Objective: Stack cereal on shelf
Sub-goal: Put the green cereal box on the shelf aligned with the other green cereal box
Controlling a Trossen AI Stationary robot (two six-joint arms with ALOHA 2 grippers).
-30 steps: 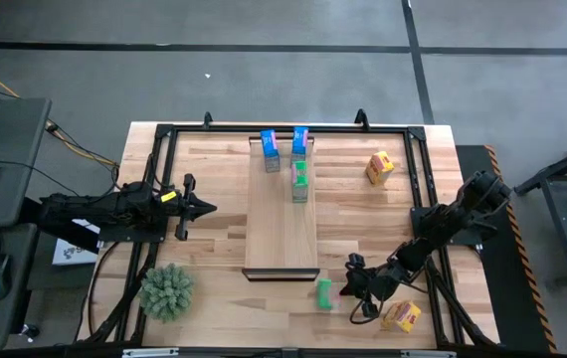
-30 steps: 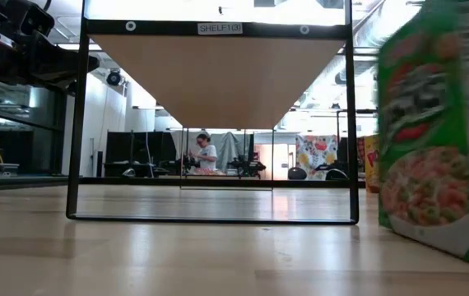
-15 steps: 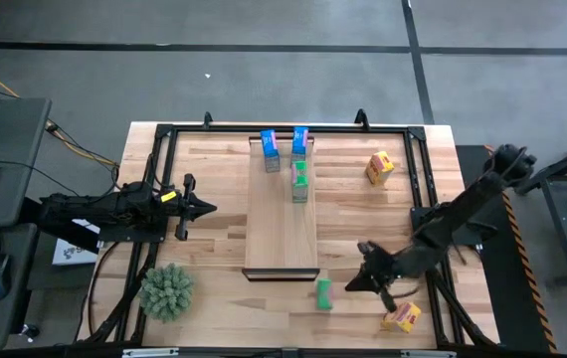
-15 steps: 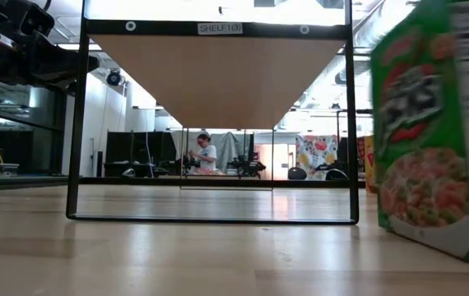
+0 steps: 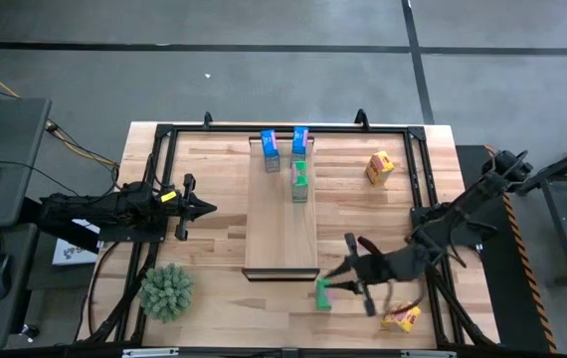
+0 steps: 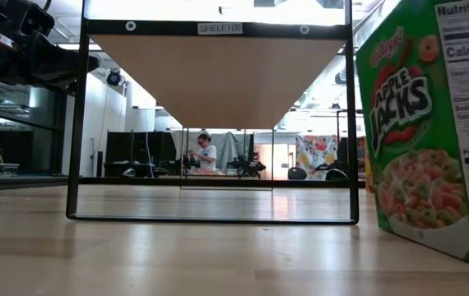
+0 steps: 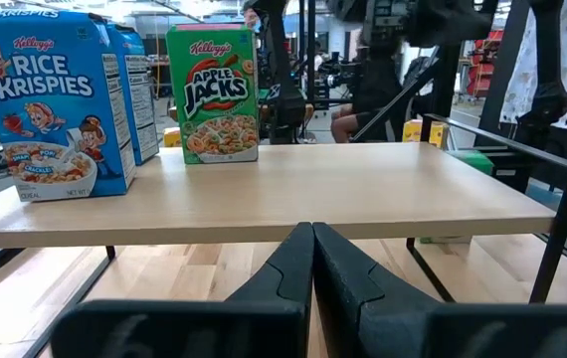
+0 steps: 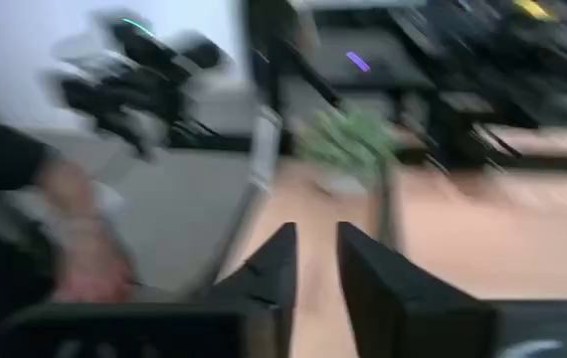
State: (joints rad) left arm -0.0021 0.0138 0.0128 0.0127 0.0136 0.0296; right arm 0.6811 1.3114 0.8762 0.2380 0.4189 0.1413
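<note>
Your right gripper (image 5: 341, 277) hangs just beside the green Apple Jacks box (image 5: 322, 294), fingers slightly parted, holding nothing. Your left gripper (image 5: 207, 208) waits beside the shelf (image 5: 282, 234), fingers pressed together.

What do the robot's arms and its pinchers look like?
Both arms are dark, nearly black, built from chunky jointed pieces. The left arm has a small yellow mark near its wrist. Each ends in two dark, flat, tapering fingers, as on the left gripper and the right gripper.

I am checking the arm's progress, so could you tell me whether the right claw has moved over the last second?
Yes. In the high view the right claw has swung toward the shelf's dark end and now sits by the green cereal box on the table.
</note>
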